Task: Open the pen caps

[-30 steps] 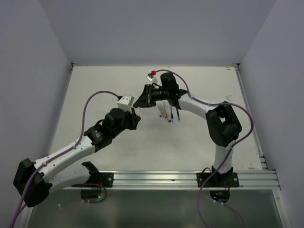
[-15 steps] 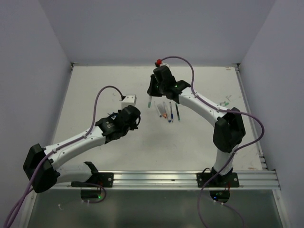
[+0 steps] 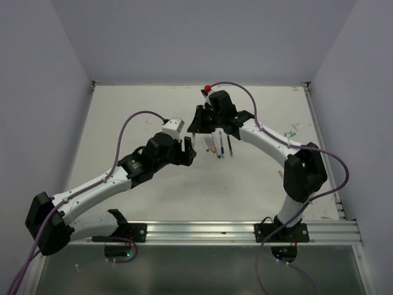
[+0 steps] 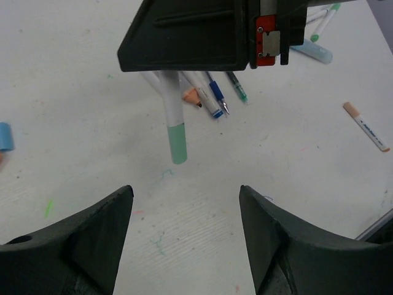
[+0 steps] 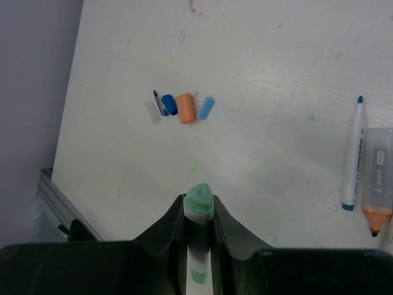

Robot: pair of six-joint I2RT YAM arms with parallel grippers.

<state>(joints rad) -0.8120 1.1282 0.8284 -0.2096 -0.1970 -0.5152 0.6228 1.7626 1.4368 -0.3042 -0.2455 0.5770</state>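
My right gripper (image 5: 199,206) is shut on a white-barrelled pen whose green cap (image 5: 199,198) sticks out past the fingertips. In the left wrist view this pen (image 4: 172,107) hangs from the right gripper with its green cap (image 4: 178,142) lowest, above the table. My left gripper (image 4: 184,192) stands open just short of that cap, with nothing between its fingers. From above, the left gripper (image 3: 188,151) sits close under the right gripper (image 3: 196,127). Loose caps lie together on the table: blue (image 5: 166,103), orange (image 5: 185,108) and light blue (image 5: 206,107).
Five pens (image 3: 220,147) lie side by side below the right gripper, showing orange (image 4: 191,96), blue (image 4: 215,102) and green (image 4: 238,92) tips. A peach-ended pen (image 4: 366,127) lies further right. More green pens (image 3: 291,131) lie near the table's right edge.
My left gripper has swung right and forward toward the held pen, and its jaws have gone from shut to open. The right gripper has turned, still gripping the pen.
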